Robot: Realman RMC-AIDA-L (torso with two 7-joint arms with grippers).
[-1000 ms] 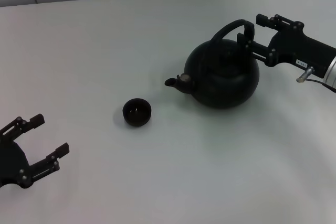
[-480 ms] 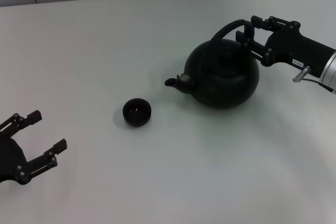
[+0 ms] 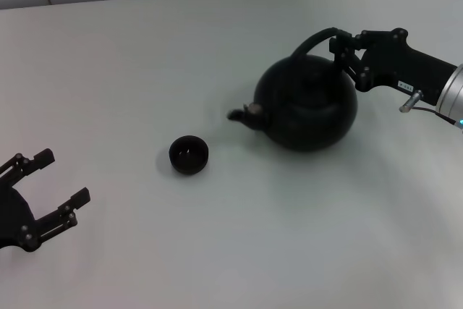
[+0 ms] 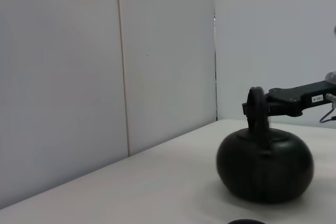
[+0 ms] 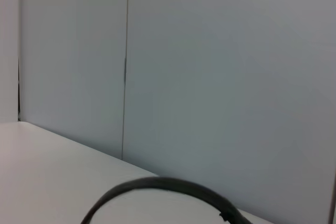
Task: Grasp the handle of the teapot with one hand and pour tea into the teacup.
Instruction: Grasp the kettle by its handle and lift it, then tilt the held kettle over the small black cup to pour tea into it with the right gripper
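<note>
Two arms show over the white table (image 3: 145,70). Reaching in level from the far right side, the right gripper (image 3: 346,52) has its jaws pinching the black arched bail handle (image 3: 312,40) at its right end, above the large round matte-black teapot (image 3: 307,104), whose short spout (image 3: 242,113) points left toward the small dark handleless teacup (image 3: 189,154) standing apart from it. Low at the near left, the left gripper (image 3: 54,177) hangs with jaws spread, well apart from the cup.
</note>
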